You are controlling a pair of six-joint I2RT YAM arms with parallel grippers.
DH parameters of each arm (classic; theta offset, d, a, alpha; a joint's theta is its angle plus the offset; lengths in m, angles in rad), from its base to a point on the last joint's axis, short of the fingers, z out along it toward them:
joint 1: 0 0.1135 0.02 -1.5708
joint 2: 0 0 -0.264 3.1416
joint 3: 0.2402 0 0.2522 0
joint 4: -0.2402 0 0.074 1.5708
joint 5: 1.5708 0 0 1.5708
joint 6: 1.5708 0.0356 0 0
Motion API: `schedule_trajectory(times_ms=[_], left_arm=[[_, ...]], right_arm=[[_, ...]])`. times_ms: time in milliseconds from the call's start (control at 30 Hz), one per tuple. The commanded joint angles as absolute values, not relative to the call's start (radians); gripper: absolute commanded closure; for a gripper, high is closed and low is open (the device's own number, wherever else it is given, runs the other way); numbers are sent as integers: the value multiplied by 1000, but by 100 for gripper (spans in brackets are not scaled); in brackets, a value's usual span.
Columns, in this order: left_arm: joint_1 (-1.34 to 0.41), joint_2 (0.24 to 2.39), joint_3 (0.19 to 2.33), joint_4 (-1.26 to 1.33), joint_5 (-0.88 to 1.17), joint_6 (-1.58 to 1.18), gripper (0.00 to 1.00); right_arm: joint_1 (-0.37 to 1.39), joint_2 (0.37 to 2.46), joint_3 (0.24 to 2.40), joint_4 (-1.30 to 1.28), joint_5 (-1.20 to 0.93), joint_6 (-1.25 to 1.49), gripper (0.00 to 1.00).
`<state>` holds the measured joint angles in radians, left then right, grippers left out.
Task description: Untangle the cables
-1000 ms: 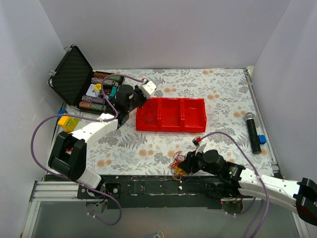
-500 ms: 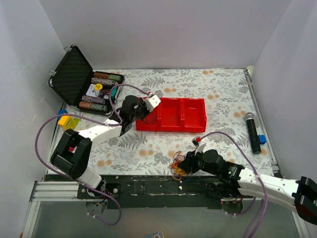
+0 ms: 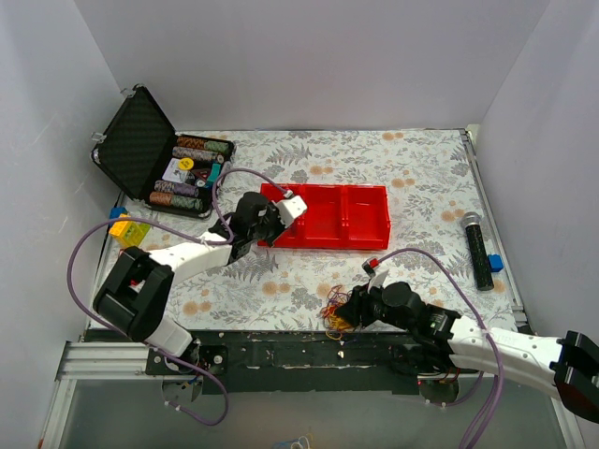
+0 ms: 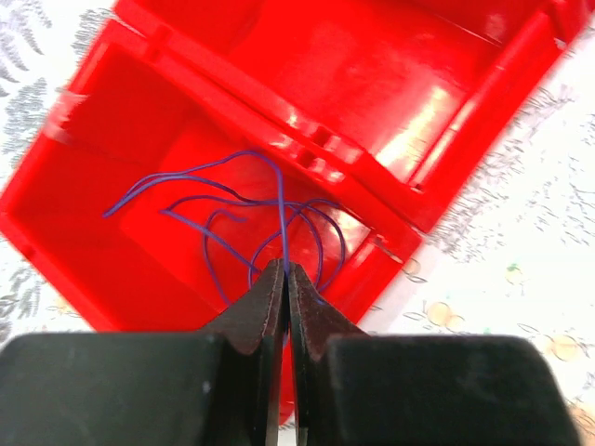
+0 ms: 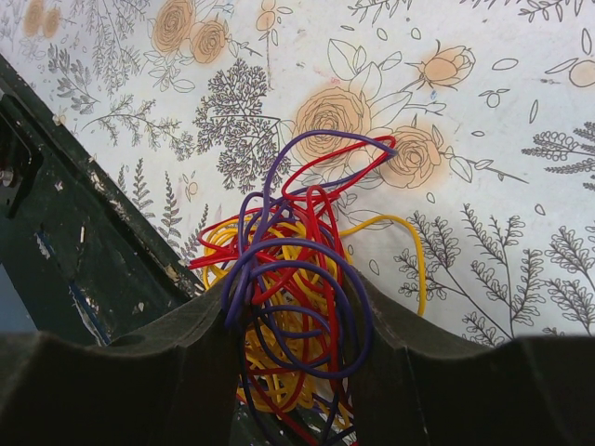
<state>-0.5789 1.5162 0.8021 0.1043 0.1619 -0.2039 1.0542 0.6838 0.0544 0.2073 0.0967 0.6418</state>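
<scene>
A tangled bunch of yellow, red and purple cables (image 3: 335, 312) lies at the table's near edge. My right gripper (image 3: 350, 310) is part open around this bunch (image 5: 297, 307), which fills the gap between its fingers. One loose purple cable (image 4: 232, 218) lies coiled in the left compartment of the red tray (image 3: 365, 236). My left gripper (image 3: 272, 221) is over that compartment, shut on a strand of this purple cable at its tips (image 4: 285, 279).
An open black case (image 3: 140, 150) of poker chips stands at the back left. A yellow block (image 3: 129, 230) lies near it. A black microphone (image 3: 477, 248) and a small blue piece (image 3: 494, 264) lie at the right. The dark table rail (image 5: 84, 242) runs beside the bunch.
My left gripper has moved toward the near side, from behind the tray's left end to over its left compartment. The right arm has not moved.
</scene>
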Motion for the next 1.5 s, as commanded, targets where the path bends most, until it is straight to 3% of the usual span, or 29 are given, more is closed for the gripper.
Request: schedule_trajectory(times_ms=[0,433,700,767,867,900,1200,1300,1367,1467], left_arm=[[-597,1451,787,41,202,-225,100],[-584,1577,848,238,-21,-238,100],[-589,1681,916,282,-58,-224,100],[-594,1693,930,269,-54,-216,86],[-594,1677,957,190,-2,-213,48],[-594,1658,954,186,-2,-212,43],[-592,1453,893,262,-41,-209,25],[-592,1378,910,241,-34,-222,9],[-592,1321,917,204,-2,-227,5],[-597,1240,919,42,240,-239,5]], right_arm=[[1057,701,34,221,86,630,50],[1057,701,34,212,75,635,50],[1057,657,34,190,94,640,50],[1057,657,34,187,100,641,50],[1057,658,40,183,100,638,50],[1057,661,44,178,101,635,50],[1057,676,54,186,92,632,50],[1057,677,63,172,95,627,50],[1057,669,66,161,101,624,49],[1057,643,67,150,113,621,49]])
